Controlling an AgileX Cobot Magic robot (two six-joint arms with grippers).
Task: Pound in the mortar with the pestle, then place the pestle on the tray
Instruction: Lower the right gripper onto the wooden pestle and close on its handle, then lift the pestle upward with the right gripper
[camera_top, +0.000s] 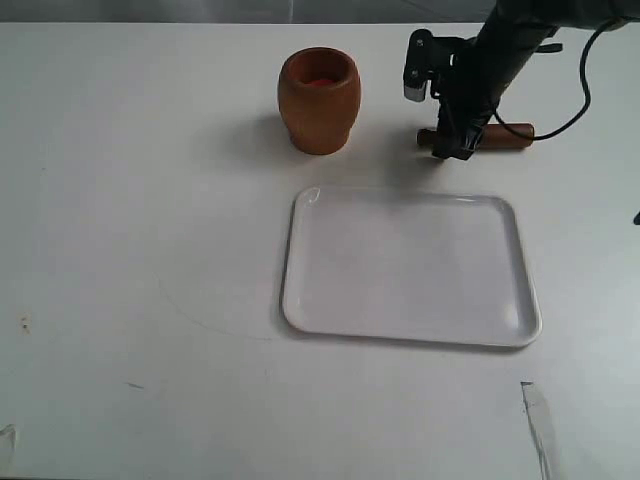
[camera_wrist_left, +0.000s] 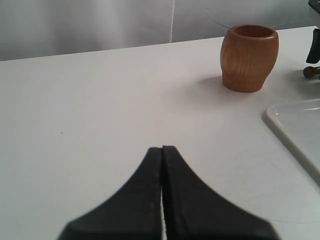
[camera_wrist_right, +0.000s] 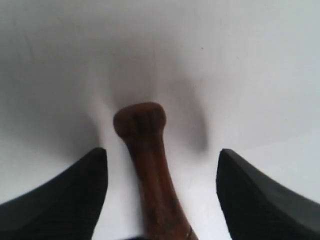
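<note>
The barrel-shaped wooden mortar stands upright at the back of the table, also seen in the left wrist view. To its right the dark reddish-brown pestle lies flat on the table, knob end toward the mortar. My right gripper is down over its thin neck, jaws open, one finger on each side of the pestle without touching it. The white tray lies in front of both. My left gripper is shut on nothing, well above bare table, out of the exterior view.
The tray's corner shows at the edge of the left wrist view. A black cable trails from the right arm across the pestle. A pale curtain hangs beyond the table's far edge.
</note>
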